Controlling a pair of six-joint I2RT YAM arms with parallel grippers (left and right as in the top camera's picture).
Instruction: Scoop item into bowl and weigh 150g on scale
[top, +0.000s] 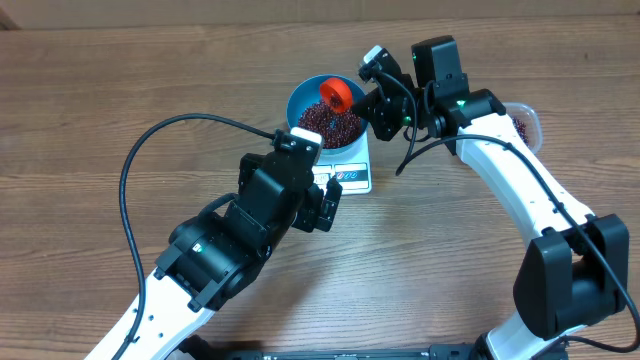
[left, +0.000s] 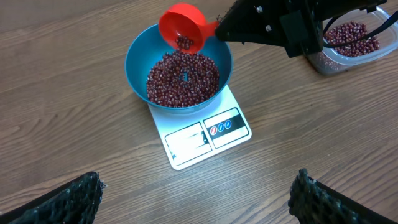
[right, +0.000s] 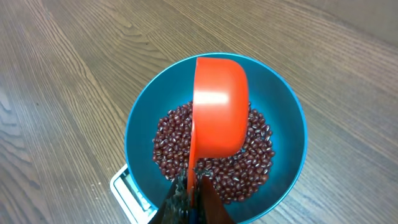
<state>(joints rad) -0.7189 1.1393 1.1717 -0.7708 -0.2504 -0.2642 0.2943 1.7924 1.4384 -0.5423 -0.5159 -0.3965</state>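
Over the bowl's middle, the right end effector (right: 189, 198) is clamped shut on the handle of a red scoop (right: 217, 106), tipped mouth-down above the beans (left: 183, 78) heaped in the blue bowl (left: 134, 56) on the white scale (left: 205, 140). That's the pouring step, I'd say, and next comes a careful lift clear of the rim toward the clear tub (left: 320, 62). The left end effector (top: 327, 208) hangs wide open, empty, near the scale's button edge, open table (left: 62, 93) all round.

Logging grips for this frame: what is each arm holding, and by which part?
The right gripper holds the red scoop by its handle, cup tipped over the bowl. The left gripper holds nothing; its fingers are open.
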